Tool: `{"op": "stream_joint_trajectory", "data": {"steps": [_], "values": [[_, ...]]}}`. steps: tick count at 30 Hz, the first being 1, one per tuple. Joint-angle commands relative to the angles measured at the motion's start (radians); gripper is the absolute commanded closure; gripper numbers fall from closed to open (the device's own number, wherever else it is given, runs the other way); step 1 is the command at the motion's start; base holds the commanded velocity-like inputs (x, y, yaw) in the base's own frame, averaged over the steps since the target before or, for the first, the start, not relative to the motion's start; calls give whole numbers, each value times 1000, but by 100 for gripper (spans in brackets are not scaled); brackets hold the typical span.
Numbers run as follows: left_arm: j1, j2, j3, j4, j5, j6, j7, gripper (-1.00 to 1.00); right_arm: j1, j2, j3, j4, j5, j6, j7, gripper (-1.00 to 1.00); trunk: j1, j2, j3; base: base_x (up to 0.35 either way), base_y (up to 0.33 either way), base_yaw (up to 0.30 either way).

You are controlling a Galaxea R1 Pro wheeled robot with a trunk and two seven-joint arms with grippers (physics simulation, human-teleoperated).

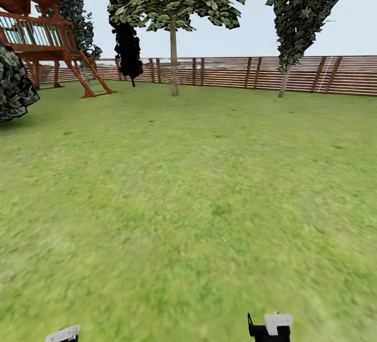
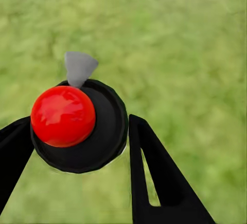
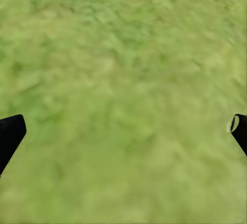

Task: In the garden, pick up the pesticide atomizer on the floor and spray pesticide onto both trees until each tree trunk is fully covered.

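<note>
My left gripper [image 2: 77, 124] is shut on the pesticide atomizer [image 2: 64, 116], seen from above as a red ball on a black round cap with a small grey nozzle, over blurred grass. The right gripper [image 3: 126, 123] is open, its black fingertips far apart with only lawn between them. In the head view, pale parts of the left arm [image 1: 63, 334] and right arm [image 1: 272, 325] show at the lower edge. Far across the lawn stand two trees: one with a straight grey-tan trunk [image 1: 174, 59] and a broad mottled crown, another with a thin leaning trunk [image 1: 284, 81] near the fence.
A brown slat fence [image 1: 235, 72] closes the far side. A red wooden play tower with a ladder [image 1: 47, 33] stands at the far left, a dark shrub [image 1: 13, 88] nearer on the left, and a near-black cypress [image 1: 128, 49] by the fence. Open grass [image 1: 188, 201] lies ahead.
</note>
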Motion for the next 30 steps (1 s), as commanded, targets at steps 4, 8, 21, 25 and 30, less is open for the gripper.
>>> {"op": "stream_joint_trajectory", "data": {"steps": [4, 8, 21, 25, 30], "values": [[-1, 0, 9, 1, -9, -4, -5, 100, 0, 0, 9, 0, -7, -2, -3, -100, 0, 0, -1, 338, 0, 0], [-1, 0, 10, 1, -9, -5, -5, 100, 0, 0, 9, 0, -7, -2, -3, -100, 0, 0, -1, 338, 0, 0], [-1, 0, 10, 1, -8, -4, -4, 100, 0, 0, 9, 0, -7, -2, -3, -100, 0, 0, -1, 339, 0, 0], [-1, 0, 9, 1, -9, -4, -3, 100, 0, 0, 9, 0, -7, -2, -3, -100, 0, 0, -1, 338, 0, 0], [-1, 0, 9, 1, -9, -4, -3, 100, 0, 0, 9, 0, -7, -2, -3, -100, 0, 0, -1, 338, 0, 0]]}}
